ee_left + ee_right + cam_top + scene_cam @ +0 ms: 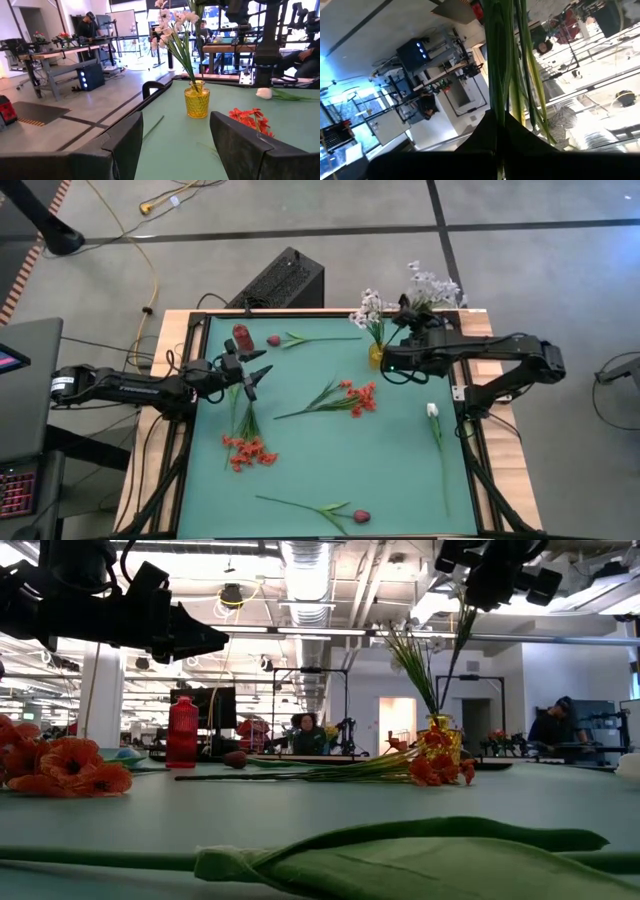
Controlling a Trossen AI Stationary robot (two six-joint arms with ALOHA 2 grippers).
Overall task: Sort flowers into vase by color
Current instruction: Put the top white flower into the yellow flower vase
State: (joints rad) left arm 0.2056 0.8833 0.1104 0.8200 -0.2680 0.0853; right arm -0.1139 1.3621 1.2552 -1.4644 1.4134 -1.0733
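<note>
A yellow glass vase (376, 356) stands at the mat's far right and holds a bunch of white flowers (370, 306). My right gripper (410, 315) hangs above it, shut on a second white-blossomed spray (432, 284). A red vase (241, 337) stands at the far left. My left gripper (258, 375) hovers open beside it, level, facing the yellow vase (196, 100). Lying flat on the mat are two orange-red sprays (352, 398) (249, 451), two pink buds (273, 340) (361, 516) and a white bud (432, 410). My right gripper pinches the green stems (498, 105) of the white spray between its two shut fingers, high above the table. The spray is lifted clear and stands steeply. Its stems (457, 665) run down from the gripper (490, 580) to the mouth of the yellow vase (440, 735).
The green mat is framed by a black rail with wooden table edges (505, 470). A black box (283, 280) sits beyond the far edge. People sit at benches in the room behind. Open mat lies in the middle and near right.
</note>
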